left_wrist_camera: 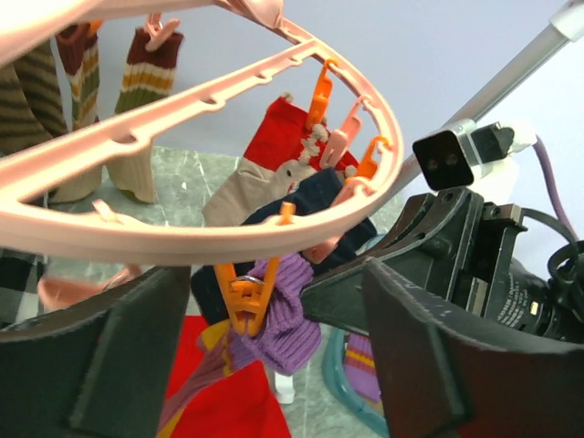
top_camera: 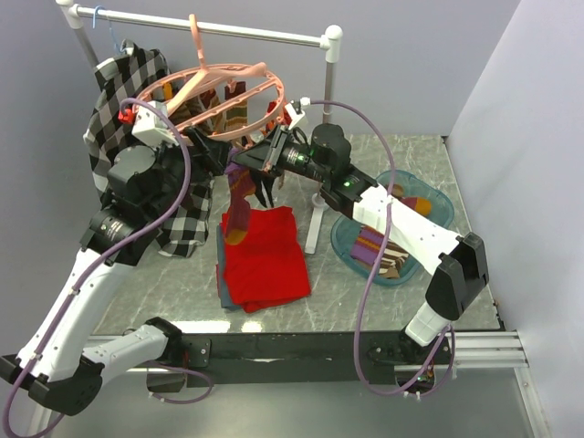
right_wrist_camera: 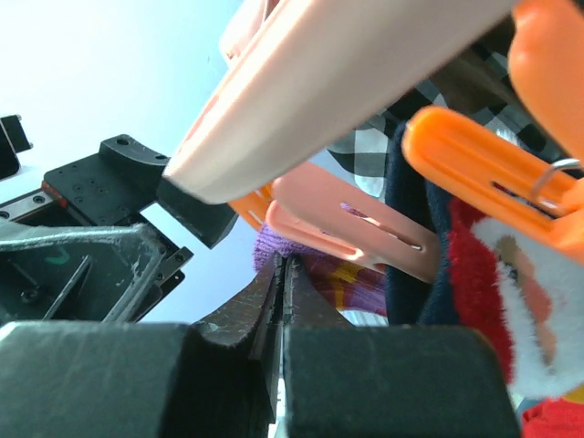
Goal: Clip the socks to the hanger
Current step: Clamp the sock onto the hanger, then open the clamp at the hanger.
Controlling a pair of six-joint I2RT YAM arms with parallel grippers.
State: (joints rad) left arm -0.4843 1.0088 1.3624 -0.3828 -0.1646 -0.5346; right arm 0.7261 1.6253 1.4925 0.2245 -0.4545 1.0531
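Left gripper (left_wrist_camera: pixel 274 274): jaws stood apart near hanger (left_wrist_camera: pixel 182 242) | orange clip (left_wrist_camera: pixel 239 306) held purple sock (left_wrist_camera: pixel 290 324) | right gripper (right_wrist_camera: pixel 285 265): was pressed together

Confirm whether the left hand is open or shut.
Open. In the left wrist view the left hand has its fingers wide apart, closed on nothing; the purple sock hangs beyond from an orange clip.

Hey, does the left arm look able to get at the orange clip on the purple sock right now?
Probably yes. The left gripper is open, with the orange clip and purple sock between its fingers and nothing in front. The shut right gripper sits close beside the sock, so room is tight.
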